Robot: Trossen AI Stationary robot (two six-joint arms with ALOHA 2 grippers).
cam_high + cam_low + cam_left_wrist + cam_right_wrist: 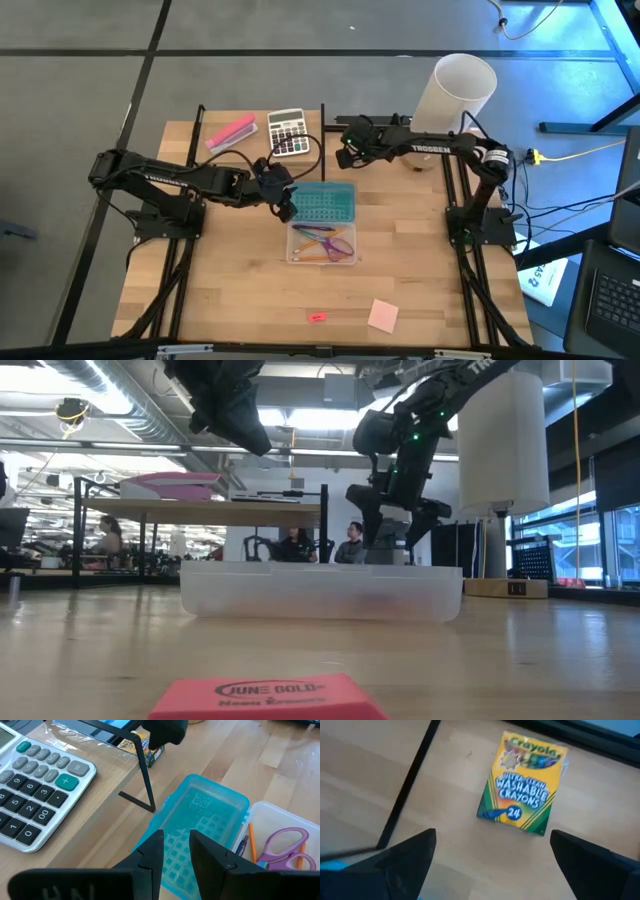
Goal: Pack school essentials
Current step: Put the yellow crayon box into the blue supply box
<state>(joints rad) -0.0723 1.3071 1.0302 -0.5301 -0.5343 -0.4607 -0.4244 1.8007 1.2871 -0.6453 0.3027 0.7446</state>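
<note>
A clear box [322,243] sits mid-table holding purple-handled scissors [285,847] and orange pencils [251,837]. Its blue lid [322,202] lies open on the far side. My left gripper [284,204] hovers above the lid's left end [175,836], its fingers a narrow gap apart with nothing between them. The yellow-green crayon box [522,782] lies flat on the table farther back. My right gripper [492,840] hangs over it, wide open, its fingers apart from the box. A pink eraser [317,317] and a pink sticky-note pad [383,315] lie near the front edge.
A white-grey calculator [289,131] and a long pink stapler [231,133] lie at the far left. A black frame post [145,770] stands between the calculator and the crayon box. A tall white cylinder [455,92] stands at the far right.
</note>
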